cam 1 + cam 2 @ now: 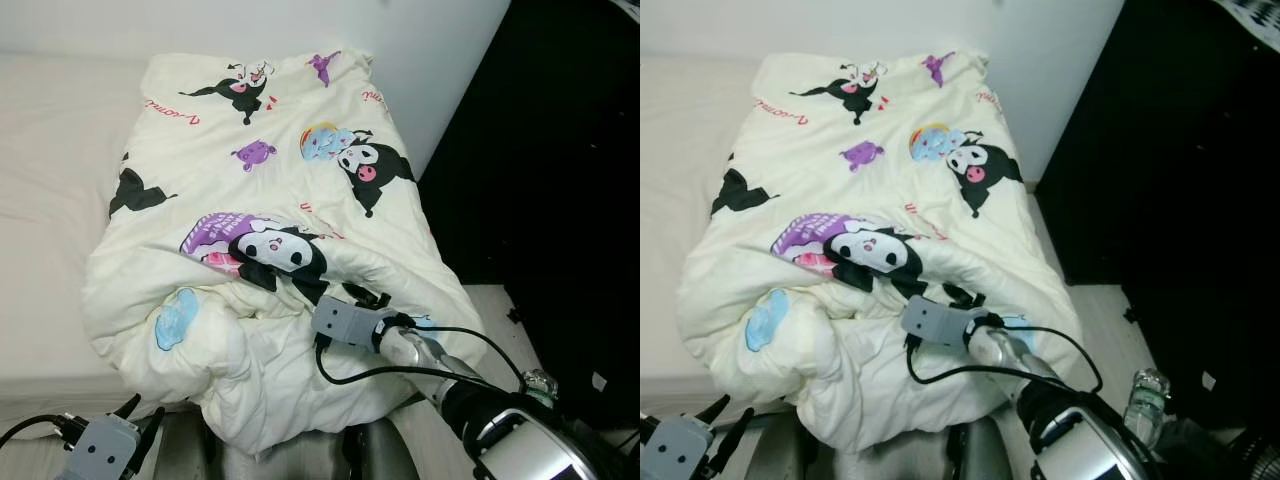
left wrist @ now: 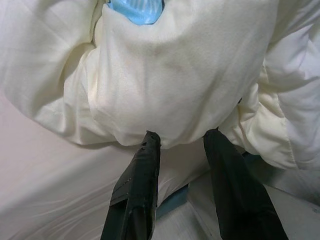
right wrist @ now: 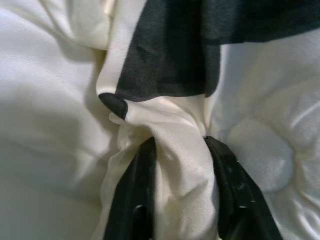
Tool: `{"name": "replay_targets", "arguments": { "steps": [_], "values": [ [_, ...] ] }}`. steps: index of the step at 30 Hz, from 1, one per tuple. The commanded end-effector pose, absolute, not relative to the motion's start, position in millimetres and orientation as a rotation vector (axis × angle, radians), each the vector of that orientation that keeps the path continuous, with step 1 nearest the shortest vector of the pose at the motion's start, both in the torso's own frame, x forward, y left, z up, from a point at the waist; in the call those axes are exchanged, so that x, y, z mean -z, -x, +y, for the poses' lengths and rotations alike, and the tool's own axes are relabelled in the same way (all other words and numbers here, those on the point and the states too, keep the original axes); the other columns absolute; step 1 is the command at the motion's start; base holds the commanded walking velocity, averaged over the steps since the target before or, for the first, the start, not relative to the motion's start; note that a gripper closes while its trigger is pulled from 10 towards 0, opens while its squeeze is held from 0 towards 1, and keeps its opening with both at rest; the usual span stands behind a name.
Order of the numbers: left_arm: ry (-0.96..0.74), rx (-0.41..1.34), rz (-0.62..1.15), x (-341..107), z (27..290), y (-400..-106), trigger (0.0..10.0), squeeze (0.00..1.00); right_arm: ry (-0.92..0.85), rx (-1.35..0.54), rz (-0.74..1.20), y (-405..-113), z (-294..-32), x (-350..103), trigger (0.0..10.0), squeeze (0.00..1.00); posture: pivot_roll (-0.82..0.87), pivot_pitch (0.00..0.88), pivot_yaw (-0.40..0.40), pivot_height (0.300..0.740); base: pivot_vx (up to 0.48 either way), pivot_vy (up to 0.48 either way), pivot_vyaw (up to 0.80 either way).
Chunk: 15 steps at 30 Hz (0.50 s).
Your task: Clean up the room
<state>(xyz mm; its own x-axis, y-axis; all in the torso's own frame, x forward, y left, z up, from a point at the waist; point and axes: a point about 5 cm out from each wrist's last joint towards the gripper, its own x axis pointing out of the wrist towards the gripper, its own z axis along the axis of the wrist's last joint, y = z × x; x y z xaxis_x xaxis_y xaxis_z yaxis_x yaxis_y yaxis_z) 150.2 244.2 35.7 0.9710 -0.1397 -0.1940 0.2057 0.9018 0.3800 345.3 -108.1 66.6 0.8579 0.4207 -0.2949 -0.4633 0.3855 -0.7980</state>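
My right claw (image 3: 177, 150) is clenched on a fold of the duvet (image 1: 260, 200), at the rumpled part by the bed's near right corner; the cloth is pinched between both fingers (image 3: 137, 200) and bunches up past the tips. My left claw (image 2: 182, 137) is released, fingers apart, its tips at the underside of the duvet's hanging near edge, above the mattress (image 2: 45, 190); whether they touch the cloth I cannot tell. The duvet lies along the right side of the bed (image 1: 50, 150), flat toward the far edge by the wall, heaped and doubled over at the near edge, where it overhangs. A bottle (image 1: 1145, 400) stands on the floor beside the bed's near right corner. The step in hand appears to be spreading the duvet flat. To do it well: keep the right grip firm and deep, since a thin fold can slip; bring the left claw onto the hanging edge and take a full pinch there; then lift both together and draw the heap outward evenly, so that the doubled layer unrolls rather than drags. Keep the right arm's cable (image 1: 400, 375) free of the cloth.
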Motion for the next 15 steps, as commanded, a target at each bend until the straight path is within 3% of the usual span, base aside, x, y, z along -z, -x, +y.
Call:
{"name": "replay_targets", "arguments": {
  "steps": [1, 15],
  "values": [
    [-0.402, 0.179, 0.204, -28.8, 243.5, -144.1, 10.0, 0.0, 1.015, -0.538, 0.076, -344.7, -116.4, -63.6, 0.0, 0.0, 0.1, 0.092, -0.092, 0.597, 0.0, 0.0, 0.0],
    [-0.401, 0.179, 0.205, -28.2, 243.1, -144.4, 10.0, 0.0, 0.998, -0.535, 0.075, -345.6, -117.4, -65.0, 0.0, 0.0, 0.1, 0.093, -0.091, 0.597, 0.0, 0.0, 0.0]
  ]
}}
